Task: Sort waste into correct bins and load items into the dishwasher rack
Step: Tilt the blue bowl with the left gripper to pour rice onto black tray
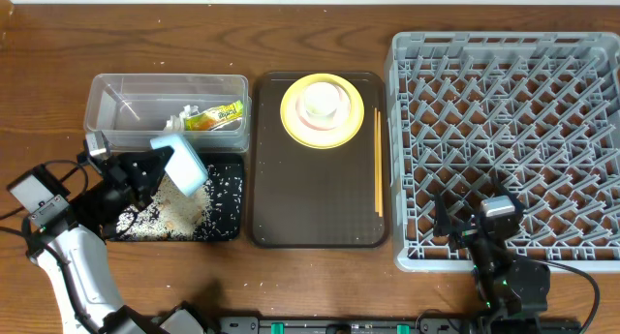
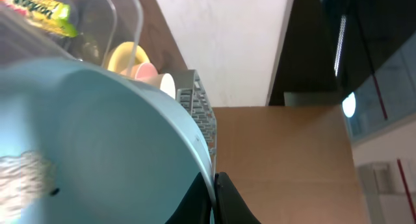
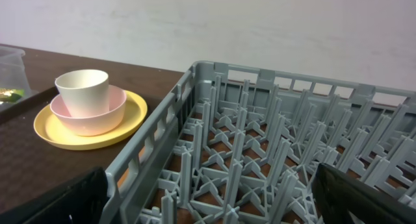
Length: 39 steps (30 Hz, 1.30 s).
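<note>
My left gripper [image 1: 167, 166] is shut on the rim of the light blue bowl [image 1: 184, 164], which is tipped on its side over the black tray [image 1: 231, 194]. In the left wrist view the fingers [image 2: 224, 195] pinch the bowl's wall [image 2: 97, 139]. Loose rice [image 1: 163, 214] lies in that tray. The clear tub [image 1: 107, 111] holds the snack wrapper [image 1: 215, 117] and the tissue [image 1: 182, 115]. A white cup [image 1: 322, 97] sits in the pink bowl [image 1: 339, 112] on the yellow plate [image 1: 294, 121], with chopsticks [image 1: 377, 160] alongside. My right gripper [image 3: 214, 204] stands open and empty over the front-left corner of the dishwasher rack [image 1: 504, 131].
The plate stack and chopsticks rest on a dark brown serving tray [image 1: 320, 198] between the bins and the rack. Wooden tabletop [image 1: 320, 276] runs along the front edge. Cables trail by both arm bases.
</note>
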Each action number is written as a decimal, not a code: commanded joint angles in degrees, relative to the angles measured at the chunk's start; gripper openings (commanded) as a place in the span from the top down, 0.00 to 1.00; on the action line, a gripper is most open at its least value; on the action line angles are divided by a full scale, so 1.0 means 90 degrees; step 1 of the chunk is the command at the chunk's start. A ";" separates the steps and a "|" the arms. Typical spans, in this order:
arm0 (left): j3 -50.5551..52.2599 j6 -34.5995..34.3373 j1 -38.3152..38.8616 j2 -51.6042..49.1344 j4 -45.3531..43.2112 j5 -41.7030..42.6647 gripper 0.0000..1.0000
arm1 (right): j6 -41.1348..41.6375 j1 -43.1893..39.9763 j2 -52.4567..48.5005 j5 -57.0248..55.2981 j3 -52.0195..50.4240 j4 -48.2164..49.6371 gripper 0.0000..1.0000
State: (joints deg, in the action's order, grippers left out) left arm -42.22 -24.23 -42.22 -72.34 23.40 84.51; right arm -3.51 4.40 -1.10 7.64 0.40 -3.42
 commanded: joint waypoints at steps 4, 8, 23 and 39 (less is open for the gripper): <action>0.0017 -0.0442 0.0034 -0.0032 -0.0175 0.0182 0.94 | 0.0027 -0.0029 -0.0005 -0.0036 -0.0010 -0.0027 0.01; 0.0017 -0.0554 -0.0041 -0.0046 -0.0665 0.0253 0.94 | 0.0027 -0.0029 -0.0005 -0.0036 -0.0010 -0.0027 0.01; 0.0017 0.0117 0.0138 -0.0019 -0.0682 0.0260 0.94 | 0.0027 -0.0029 -0.0005 -0.0036 -0.0010 -0.0027 0.01; 0.0019 -0.0211 0.0216 -0.0085 -0.1015 0.0289 0.94 | 0.0027 -0.0029 -0.0005 -0.0036 -0.0010 -0.0027 0.01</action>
State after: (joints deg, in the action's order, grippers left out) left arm -42.00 -25.85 -40.82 -72.82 15.75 83.66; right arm -3.51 4.40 -1.10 7.64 0.40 -3.42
